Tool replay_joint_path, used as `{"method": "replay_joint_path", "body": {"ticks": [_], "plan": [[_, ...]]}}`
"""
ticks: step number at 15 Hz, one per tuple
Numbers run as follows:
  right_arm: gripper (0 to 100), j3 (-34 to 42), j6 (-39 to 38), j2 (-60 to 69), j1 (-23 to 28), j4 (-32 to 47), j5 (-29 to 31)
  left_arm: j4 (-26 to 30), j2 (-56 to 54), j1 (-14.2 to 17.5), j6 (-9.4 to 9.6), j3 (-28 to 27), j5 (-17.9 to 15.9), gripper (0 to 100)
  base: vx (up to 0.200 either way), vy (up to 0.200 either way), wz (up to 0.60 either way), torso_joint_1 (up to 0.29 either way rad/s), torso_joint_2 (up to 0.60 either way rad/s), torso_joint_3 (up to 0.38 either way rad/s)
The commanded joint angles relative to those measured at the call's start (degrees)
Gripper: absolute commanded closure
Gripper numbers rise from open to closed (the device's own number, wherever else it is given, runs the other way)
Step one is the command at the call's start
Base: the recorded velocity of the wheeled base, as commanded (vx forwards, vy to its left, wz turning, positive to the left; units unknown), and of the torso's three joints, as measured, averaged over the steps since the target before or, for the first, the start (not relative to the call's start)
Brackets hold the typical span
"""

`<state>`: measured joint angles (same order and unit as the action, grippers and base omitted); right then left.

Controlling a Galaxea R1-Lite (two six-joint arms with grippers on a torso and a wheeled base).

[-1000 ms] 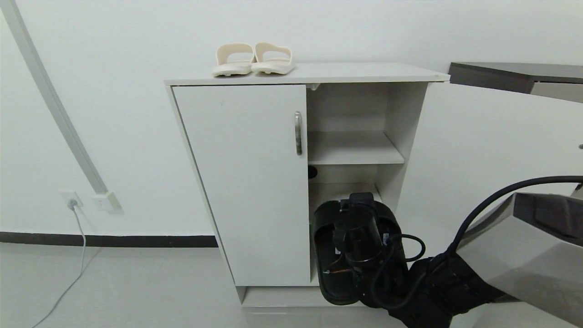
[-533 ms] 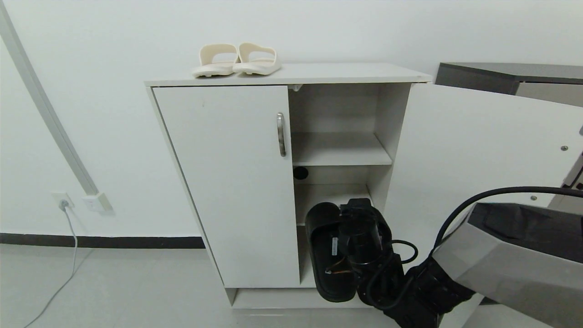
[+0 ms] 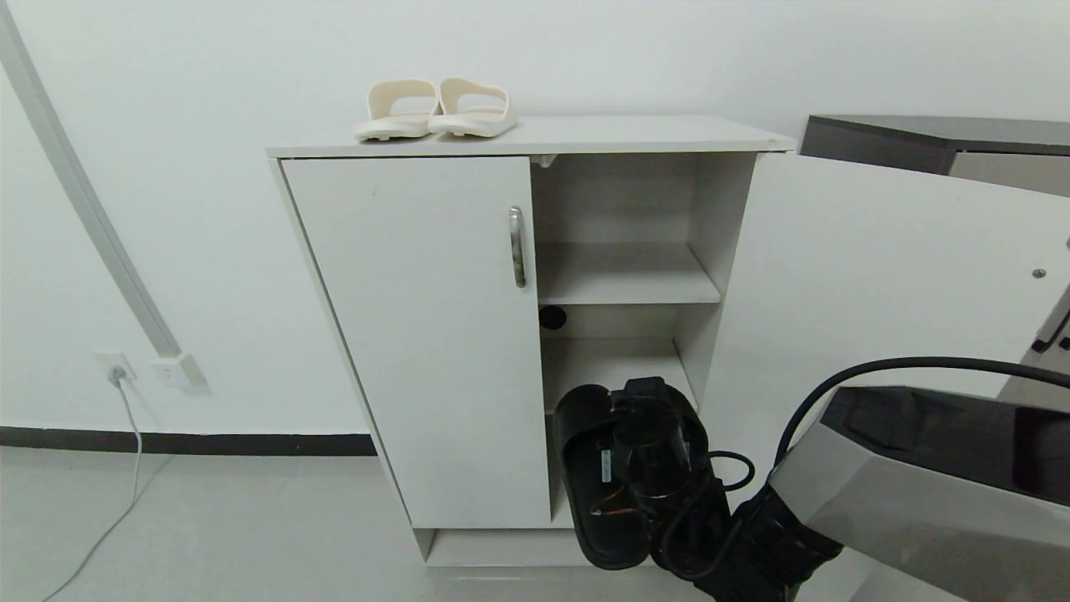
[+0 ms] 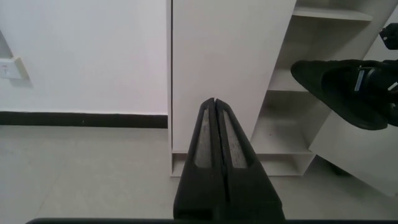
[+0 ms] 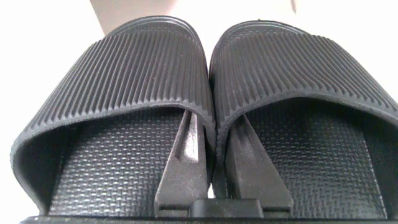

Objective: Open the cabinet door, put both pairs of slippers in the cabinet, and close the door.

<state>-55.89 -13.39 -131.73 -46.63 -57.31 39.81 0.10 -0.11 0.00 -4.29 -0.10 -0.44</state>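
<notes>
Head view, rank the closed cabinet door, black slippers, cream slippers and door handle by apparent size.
Largest to smallest:
closed cabinet door
black slippers, nearer the camera, so their lead is unsure
cream slippers
door handle

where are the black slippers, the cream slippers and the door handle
black slippers (image 3: 595, 502), head view, bare insole of the left slipper
cream slippers (image 3: 476, 99), head view, strap of the right slipper
door handle (image 3: 517, 247), head view, middle of the metal bar

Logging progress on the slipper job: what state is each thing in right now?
Right cabinet door: open.
Left cabinet door: shut.
Black slippers: gripped together, off the floor.
Cream slippers: on the cabinet top.
Left gripper: jaws shut, empty.
Right gripper: jaws shut on the black slippers.
</notes>
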Motion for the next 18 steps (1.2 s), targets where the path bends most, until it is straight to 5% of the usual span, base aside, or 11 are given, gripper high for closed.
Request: {"method": "replay_joint_path", "body": {"ticks": [1,12,18], "plan": [[100,0.17,0.38,-0.98,0.05,-0.79,0.00,-0.01,0.11,0.00,-0.02,0.01,0.00,100,0.000,0.000,0.00,0.000,0.00,0.000],[100,0.17,1.78,-1.42,-0.04,-2.63,0.09,-0.01,0.11,0.00,-0.02,0.01,0.00,100,0.000,0.000,0.00,0.002,0.00,-0.069],[100,1.49,8.11,-1.60,0.05,-12.13,0.53,-0.01,0.11,0.00,-0.02,0.01,0.00,100,0.000,0.000,0.00,0.003,0.00,-0.198]]}}
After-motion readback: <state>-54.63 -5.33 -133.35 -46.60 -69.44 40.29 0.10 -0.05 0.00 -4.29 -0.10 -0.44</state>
